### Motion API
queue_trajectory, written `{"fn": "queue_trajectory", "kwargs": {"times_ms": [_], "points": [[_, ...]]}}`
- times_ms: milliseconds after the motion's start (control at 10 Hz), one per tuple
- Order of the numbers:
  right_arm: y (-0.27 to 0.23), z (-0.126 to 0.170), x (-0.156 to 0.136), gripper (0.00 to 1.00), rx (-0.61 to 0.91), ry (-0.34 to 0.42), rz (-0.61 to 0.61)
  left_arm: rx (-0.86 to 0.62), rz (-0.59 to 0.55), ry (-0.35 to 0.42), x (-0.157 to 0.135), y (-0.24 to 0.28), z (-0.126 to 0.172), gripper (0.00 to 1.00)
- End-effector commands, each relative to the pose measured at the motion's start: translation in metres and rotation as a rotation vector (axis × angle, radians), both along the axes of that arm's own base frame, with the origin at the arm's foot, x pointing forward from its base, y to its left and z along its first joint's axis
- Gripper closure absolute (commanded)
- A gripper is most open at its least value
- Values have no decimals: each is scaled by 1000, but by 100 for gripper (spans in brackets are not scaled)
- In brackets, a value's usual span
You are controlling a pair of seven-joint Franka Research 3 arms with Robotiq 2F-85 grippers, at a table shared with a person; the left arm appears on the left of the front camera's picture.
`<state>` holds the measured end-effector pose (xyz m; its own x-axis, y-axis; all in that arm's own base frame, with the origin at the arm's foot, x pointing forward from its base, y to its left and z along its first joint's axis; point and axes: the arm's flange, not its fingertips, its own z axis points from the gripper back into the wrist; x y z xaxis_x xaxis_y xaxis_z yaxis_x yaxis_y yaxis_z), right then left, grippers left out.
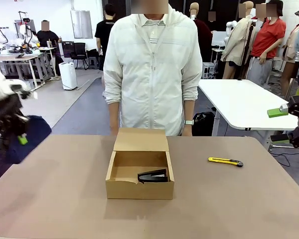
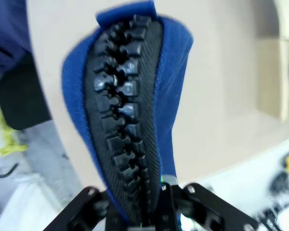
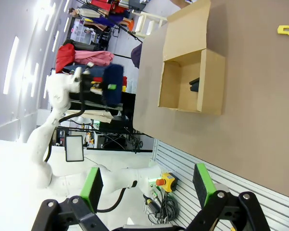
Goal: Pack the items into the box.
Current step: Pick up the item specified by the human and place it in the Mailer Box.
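The open box [image 1: 139, 190] sits mid-counter [image 1: 50, 199] with the stapler [image 1: 153, 176] inside. At the counter's left edge, the left end effector [image 2: 144, 214] is clamped on the pouch [image 2: 130, 110]. The right end effector [image 3: 147, 190] hangs with its fingers apart.

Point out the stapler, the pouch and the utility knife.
stapler [image 1: 153, 176], front view: middle of its black body.
pouch [image 2: 173, 82], left wrist view: blue fabric along its edge.
utility knife [image 1: 223, 160], front view: middle of its yellow handle.
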<state>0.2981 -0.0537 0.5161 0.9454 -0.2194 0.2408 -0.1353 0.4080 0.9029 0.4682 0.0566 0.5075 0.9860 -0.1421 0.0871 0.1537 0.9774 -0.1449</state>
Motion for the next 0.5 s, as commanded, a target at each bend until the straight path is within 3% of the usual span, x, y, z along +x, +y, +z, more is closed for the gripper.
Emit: {"fn": "queue_trajectory", "kwargs": {"times_ms": [0, 200, 300, 400], "points": [[2, 4, 2, 0, 31, -12, -6, -67, -157, -9, -60, 19, 33, 100], [2, 4, 2, 0, 31, -12, -6, -139, -160, -21, -94, 44, 33, 100], [2, 4, 2, 0, 31, -12, -6, -49, -131, -15, -69, 17, 51, 100], [2, 4, 2, 0, 31, -12, -6, -49, -131, -15, -69, 17, 51, 100]]}}
